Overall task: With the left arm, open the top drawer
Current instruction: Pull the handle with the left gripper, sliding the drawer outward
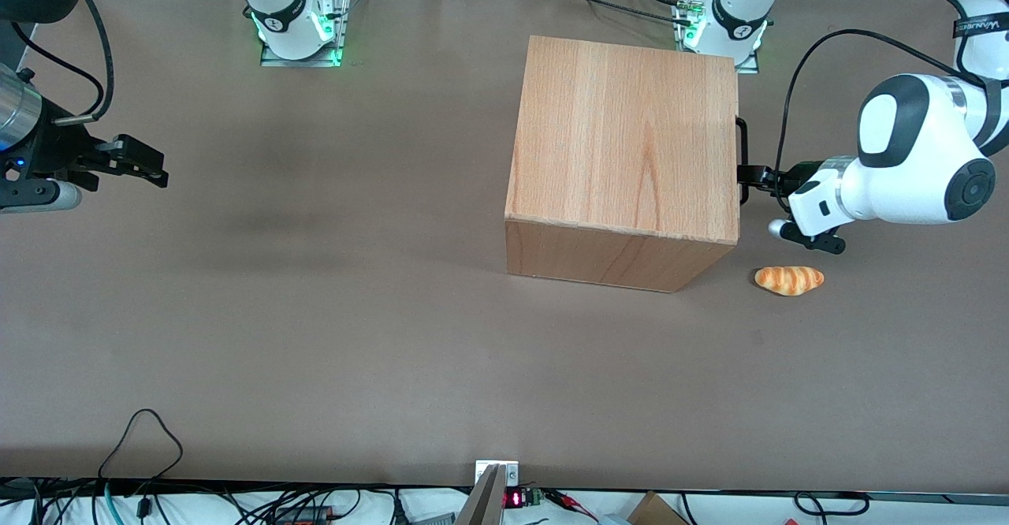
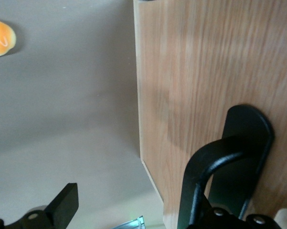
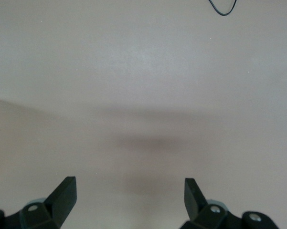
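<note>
Front view: top drawer [image 1: 737,164] shut in the cabinet [image 1: 623,158], its handle [image 1: 742,161] at three o'clock of the cabinet top, left gripper [image 1: 755,176] wide open around it, gripping nothing — pulling before closing would slip off — bread roll [image 1: 789,280] nearby.

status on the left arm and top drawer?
Left arm's gripper at the black bar handle, fingers open, one finger outside the handle. Top drawer not yet pulled out of the cabinet. Bread roll on the table nearby, nearer the front camera.
</note>
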Tool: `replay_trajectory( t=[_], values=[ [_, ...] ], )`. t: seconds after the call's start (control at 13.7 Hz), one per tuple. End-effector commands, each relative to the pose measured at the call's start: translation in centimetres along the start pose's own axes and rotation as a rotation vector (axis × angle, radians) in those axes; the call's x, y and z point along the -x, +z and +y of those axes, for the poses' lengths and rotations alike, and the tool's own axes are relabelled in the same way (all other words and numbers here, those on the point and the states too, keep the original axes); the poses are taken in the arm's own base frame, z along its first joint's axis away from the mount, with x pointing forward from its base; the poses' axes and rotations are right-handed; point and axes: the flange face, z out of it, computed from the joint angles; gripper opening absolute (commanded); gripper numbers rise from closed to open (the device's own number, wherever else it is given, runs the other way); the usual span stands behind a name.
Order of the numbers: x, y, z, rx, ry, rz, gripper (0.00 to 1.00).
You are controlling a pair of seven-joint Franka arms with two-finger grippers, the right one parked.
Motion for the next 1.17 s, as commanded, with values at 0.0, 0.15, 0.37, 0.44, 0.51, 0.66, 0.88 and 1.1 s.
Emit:
replay_trajectory(
  t=[0.0,0.15,0.37,0.44,0.51,0.66,0.88,1.1],
  values=[
    [0.6,-1.3,-1.5,-0.032,0.001,0.026,1.0],
    [0.9,-1.8,-2.4,-0.039,-0.011,0.033,1.0],
    [1.2,-2.6,-3.5,-0.044,-0.026,0.047,1.0],
    [1.3,-2.9,-3.6,-0.046,-0.027,0.051,1.0],
    [1.5,-3.2,-3.9,-0.045,-0.033,0.056,1.0],
    [1.8,-3.5,-4.6,-0.065,-0.041,0.059,1.0],
    [2.2,-4.2,-5.3,-0.082,-0.055,0.066,1.0],
    [2.4,-4.4,-6.0,-0.103,-0.063,0.063,1.0]
  ],
)
